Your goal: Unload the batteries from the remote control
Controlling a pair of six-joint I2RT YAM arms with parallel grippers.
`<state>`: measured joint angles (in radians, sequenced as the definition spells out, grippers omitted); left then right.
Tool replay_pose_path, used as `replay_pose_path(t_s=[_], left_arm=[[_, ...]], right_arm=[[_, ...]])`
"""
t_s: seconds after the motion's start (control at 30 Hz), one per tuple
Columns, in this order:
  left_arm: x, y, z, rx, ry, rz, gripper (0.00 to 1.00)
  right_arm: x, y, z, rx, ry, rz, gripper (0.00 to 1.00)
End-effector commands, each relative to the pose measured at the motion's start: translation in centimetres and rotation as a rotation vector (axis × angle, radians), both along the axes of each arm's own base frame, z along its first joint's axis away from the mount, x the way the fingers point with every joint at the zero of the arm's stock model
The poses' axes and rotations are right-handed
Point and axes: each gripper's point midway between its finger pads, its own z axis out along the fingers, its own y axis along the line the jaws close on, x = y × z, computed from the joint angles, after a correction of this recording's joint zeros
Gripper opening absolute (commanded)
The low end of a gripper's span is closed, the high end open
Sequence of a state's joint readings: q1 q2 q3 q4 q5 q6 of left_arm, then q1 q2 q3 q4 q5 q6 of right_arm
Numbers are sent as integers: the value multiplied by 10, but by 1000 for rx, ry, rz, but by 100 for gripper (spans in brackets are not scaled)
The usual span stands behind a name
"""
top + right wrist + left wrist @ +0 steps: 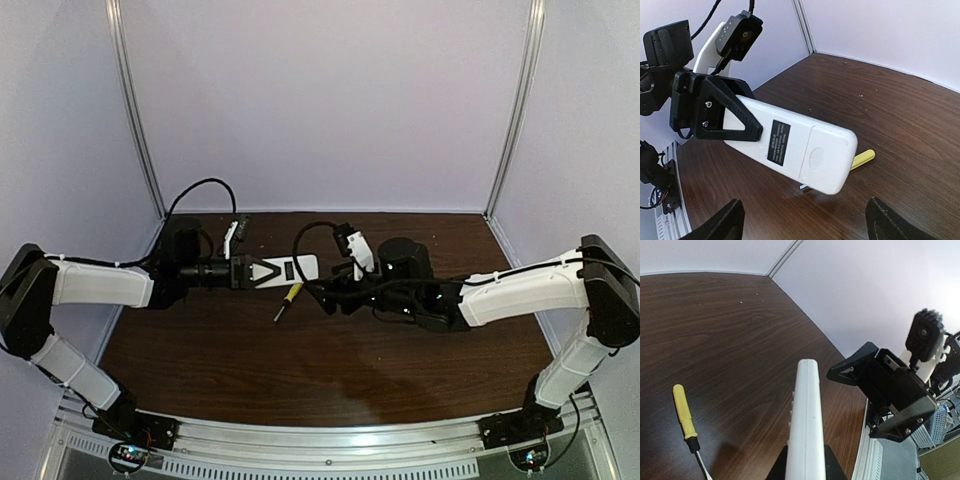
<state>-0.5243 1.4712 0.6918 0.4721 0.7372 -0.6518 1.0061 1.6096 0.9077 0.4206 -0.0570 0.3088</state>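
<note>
My left gripper (pixel 262 272) is shut on the remote control (pixel 290 269) and holds it above the table by one end. The right wrist view shows the remote control (pixel 790 142) with its white back up, a dark label in the middle and the cover (pixel 827 155) closed on the free end. The batteries are hidden. In the left wrist view the remote (pixel 805 425) shows edge-on. My right gripper (pixel 805 225) stands open just short of the remote's free end, nothing between its fingers. The top view has my right gripper (pixel 332 296) right of the remote.
A yellow-handled screwdriver (pixel 290 295) lies on the brown table (pixel 230 360) under the remote's free end; its handle (pixel 862 159) pokes out beside the remote. Purple walls close in the back and sides. An aluminium rail (pixel 330 440) runs along the near edge.
</note>
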Motion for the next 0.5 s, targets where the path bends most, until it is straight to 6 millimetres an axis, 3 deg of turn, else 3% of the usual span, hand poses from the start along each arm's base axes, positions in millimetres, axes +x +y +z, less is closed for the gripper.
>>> replay_pose_path(t_s=[0.0, 0.47], left_arm=[[-10, -2, 22, -56, -91, -65, 0], [-27, -11, 33, -115, -48, -164, 0]], right_arm=[[6, 3, 4, 76, 75, 44, 81], [-5, 4, 16, 246, 205, 312, 66]])
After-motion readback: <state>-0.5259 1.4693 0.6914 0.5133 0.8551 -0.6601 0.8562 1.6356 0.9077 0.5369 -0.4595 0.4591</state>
